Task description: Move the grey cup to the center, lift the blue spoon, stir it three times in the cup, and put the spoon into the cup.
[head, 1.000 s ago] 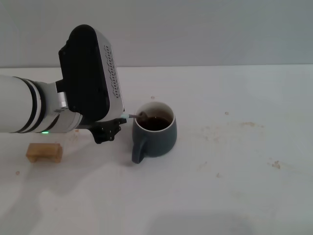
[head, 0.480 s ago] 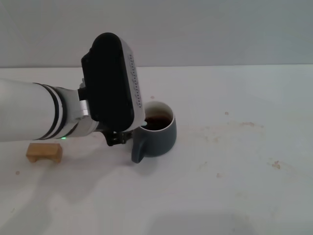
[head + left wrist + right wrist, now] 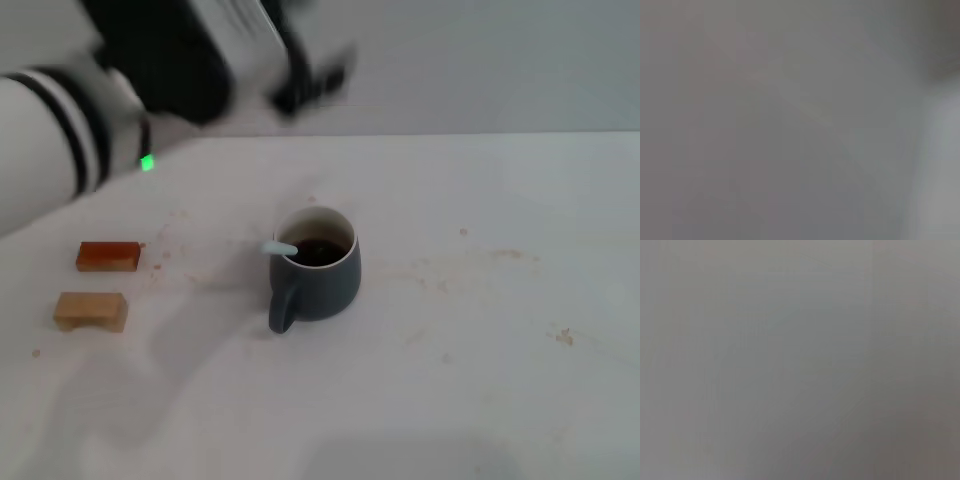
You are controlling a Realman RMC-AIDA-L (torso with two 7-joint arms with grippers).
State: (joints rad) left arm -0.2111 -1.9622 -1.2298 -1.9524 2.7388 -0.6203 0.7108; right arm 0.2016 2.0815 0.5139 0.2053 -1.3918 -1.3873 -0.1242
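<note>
Blue spoon [image 3: 279,247] rests in the grey cup [image 3: 316,275]; my left gripper [image 3: 310,80], raised well above, carries nothing, its jaw spread I can't tell.

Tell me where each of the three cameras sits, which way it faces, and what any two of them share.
Head view: on the robot's head, looking forward and down at the white table, the grey cup holding the blue spoon, two small blocks, and the raised left gripper.
Left wrist view: on the left wrist; only featureless grey shows.
Right wrist view: on the right wrist; the same blank grey, no body part.
Shared: both wrist views show nothing identifiable.
</note>
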